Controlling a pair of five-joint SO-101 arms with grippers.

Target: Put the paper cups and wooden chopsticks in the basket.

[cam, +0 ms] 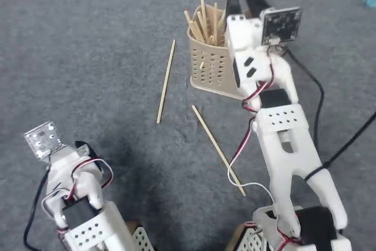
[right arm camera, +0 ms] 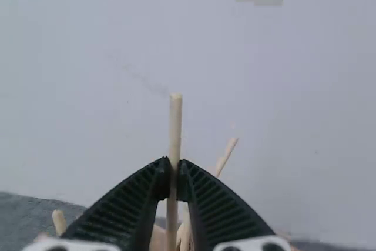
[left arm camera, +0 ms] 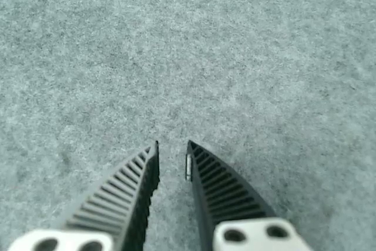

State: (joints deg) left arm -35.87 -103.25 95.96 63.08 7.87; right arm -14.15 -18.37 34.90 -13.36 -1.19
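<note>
**High view, then wrist views: chopstick held over the basket**

High view: the basket [cam: 212, 69] stands far, right of centre, with sticks in it. The right arm [cam: 276, 116] reaches over it. On the bench [cam: 88, 57] lie a left chopstick [cam: 166, 80] beside the basket and a near chopstick [cam: 217, 150].

Left wrist view: the left jaws are slightly apart and empty, over bare bench.

Right wrist view: the right jaws are clamped on an upright held chopstick [right arm camera: 175, 121].

Judged step: depositing. Next, part the right jaws over the basket, then fetch the loose sticks.

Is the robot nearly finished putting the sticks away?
Getting close, I think. Several standing chopsticks are already in the basket. The right gripper holds one more chopstick upright above it. Two loose chopsticks lie on the mat, waiting. The left gripper hangs nearly shut over bare mat.
</note>
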